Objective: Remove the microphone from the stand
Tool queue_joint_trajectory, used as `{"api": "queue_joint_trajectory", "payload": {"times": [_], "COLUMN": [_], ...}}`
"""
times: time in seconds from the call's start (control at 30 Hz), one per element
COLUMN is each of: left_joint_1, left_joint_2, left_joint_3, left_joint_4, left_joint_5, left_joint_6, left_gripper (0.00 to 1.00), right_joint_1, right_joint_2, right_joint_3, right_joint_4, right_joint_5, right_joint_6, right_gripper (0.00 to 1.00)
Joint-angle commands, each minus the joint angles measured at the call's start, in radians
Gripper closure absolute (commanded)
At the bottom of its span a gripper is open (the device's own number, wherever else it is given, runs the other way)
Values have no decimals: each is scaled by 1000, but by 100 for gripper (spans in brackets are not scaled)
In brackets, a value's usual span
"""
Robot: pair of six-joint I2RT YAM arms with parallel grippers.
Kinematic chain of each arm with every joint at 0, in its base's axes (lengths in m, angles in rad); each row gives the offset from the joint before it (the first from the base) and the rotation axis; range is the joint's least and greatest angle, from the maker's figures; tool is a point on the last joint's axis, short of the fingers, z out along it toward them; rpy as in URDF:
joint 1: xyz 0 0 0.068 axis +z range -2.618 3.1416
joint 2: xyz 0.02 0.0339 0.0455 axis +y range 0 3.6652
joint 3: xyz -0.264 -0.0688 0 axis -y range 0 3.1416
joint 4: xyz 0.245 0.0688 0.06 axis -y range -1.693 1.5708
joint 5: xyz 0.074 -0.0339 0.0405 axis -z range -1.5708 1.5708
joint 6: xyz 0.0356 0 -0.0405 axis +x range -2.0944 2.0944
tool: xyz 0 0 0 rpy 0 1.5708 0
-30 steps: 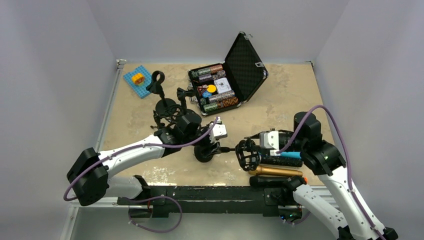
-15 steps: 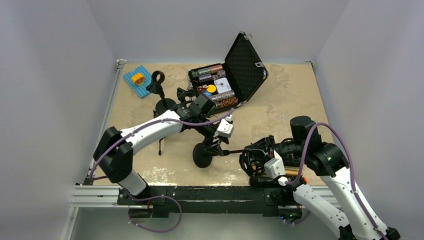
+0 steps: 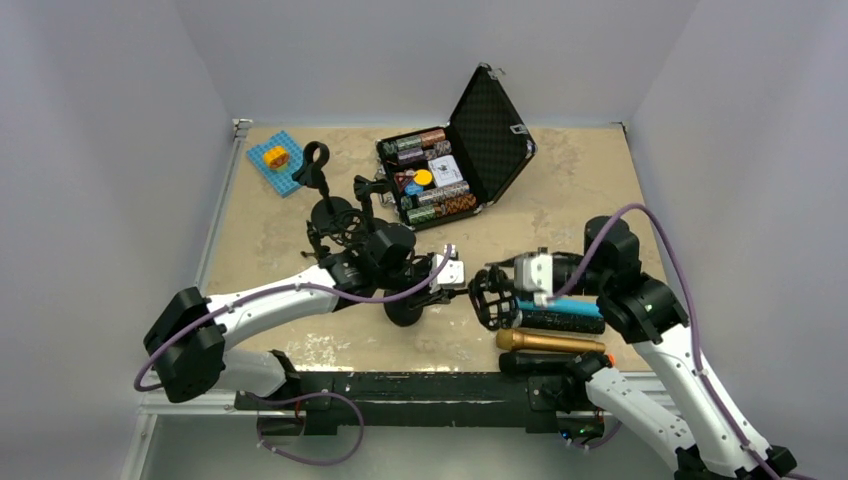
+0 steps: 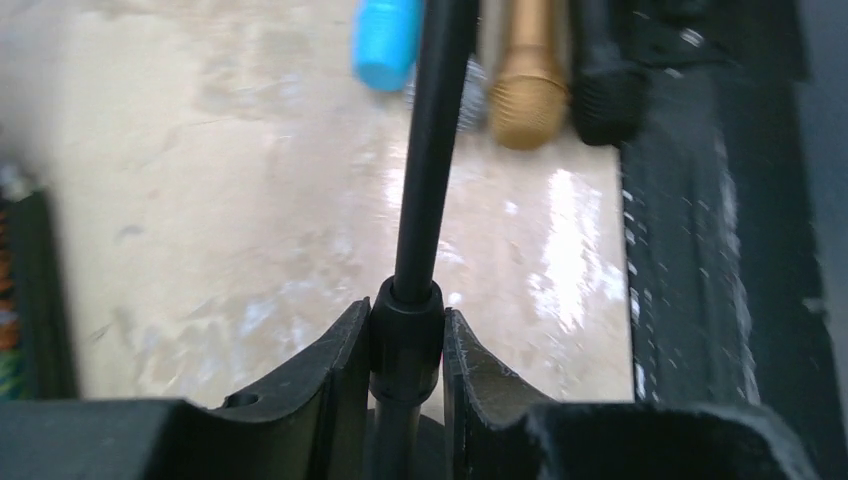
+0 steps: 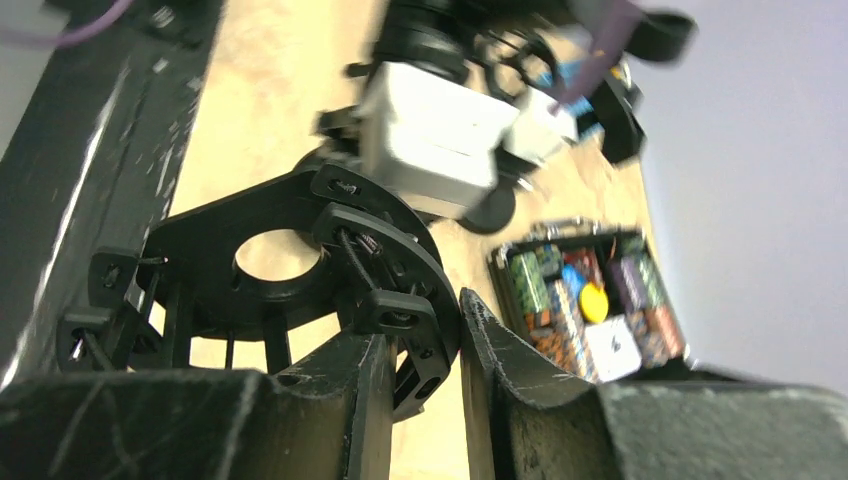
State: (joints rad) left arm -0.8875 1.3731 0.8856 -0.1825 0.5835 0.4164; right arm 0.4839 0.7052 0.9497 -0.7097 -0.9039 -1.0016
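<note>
The left end effector (image 4: 405,335) was clenched on the stand rod (image 4: 432,150) at its collar, while the right end effector (image 5: 425,335) gripped the shock mount (image 5: 215,230). The blue-tipped microphone (image 3: 560,318), gold microphone (image 3: 550,342) and black microphone (image 3: 540,362) lay side by side on the surface (image 3: 560,200), near the mount.

Four microphones (image 3: 550,342), three stands (image 3: 404,312), one open case (image 3: 492,118), one blue baseplate (image 3: 287,180).

L gripper (image 3: 452,280): stand rod (image 4: 432,150) dead ahead, shock mount (image 3: 490,302) + R gripper (image 3: 508,288) close beyond. Blue mic (image 3: 570,322), gold mic (image 3: 550,342), black mic (image 4: 605,95) packed ahead-right. Bare table (image 3: 540,215) to left, up to open case (image 3: 492,125).
</note>
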Motion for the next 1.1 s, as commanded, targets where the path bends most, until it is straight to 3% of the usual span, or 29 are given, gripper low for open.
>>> {"api": "queue_joint_trajectory", "payload": {"times": [0.0, 0.03, 0.07, 0.13, 0.17, 0.27, 0.33, 0.47, 0.57, 0.73, 0.9, 1.07], "left_joint_1": [-8, -9, -9, -8, -7, 1, 27, 106, 122, 116, 85, 71], "left_joint_2": [-71, -69, -64, -63, -66, -101, -114, -88, -13, 218, 305, 296], "left_joint_3": [-51, -49, -48, -57, -63, -75, -54, 37, 156, 412, 451, 374], "left_joint_4": [302, 282, 262, 249, 247, 221, 142, -56, -334, -706, -680, -520], "left_joint_5": [-538, -514, -481, -393, -313, -121, -8, 250, 432, 519, 458, 355], "left_joint_6": [-334, -355, -368, -378, -358, -265, -192, 6, 262, 549, 551, 441], "left_gripper": [100, 100, 93, 66, 59, 44, 41, 40, 39, 40, 45, 65], "right_joint_1": [-53, -57, -57, -57, -57, -57, -54, -46, -41, -38, -36, -36], "right_joint_2": [28, 25, 28, 39, 45, 58, 59, 36, 29, 21, 42, 25], "right_joint_3": [-6, -12, -14, -7, 1, 27, 36, 23, 20, 10, 33, 17], "right_joint_4": [256, 256, 249, 228, 210, 107, 4, -200, -307, -301, -301, -300], "right_joint_5": [103, 87, 84, 60, 35, -51, -102, -125, -108, -63, -55, -53], "right_joint_6": [709, 715, 701, 637, 594, 393, 224, -181, -454, -713, -790, -779], "right_gripper": [100, 100, 100, 100, 100, 100, 100, 100, 100, 100, 100, 100]}}
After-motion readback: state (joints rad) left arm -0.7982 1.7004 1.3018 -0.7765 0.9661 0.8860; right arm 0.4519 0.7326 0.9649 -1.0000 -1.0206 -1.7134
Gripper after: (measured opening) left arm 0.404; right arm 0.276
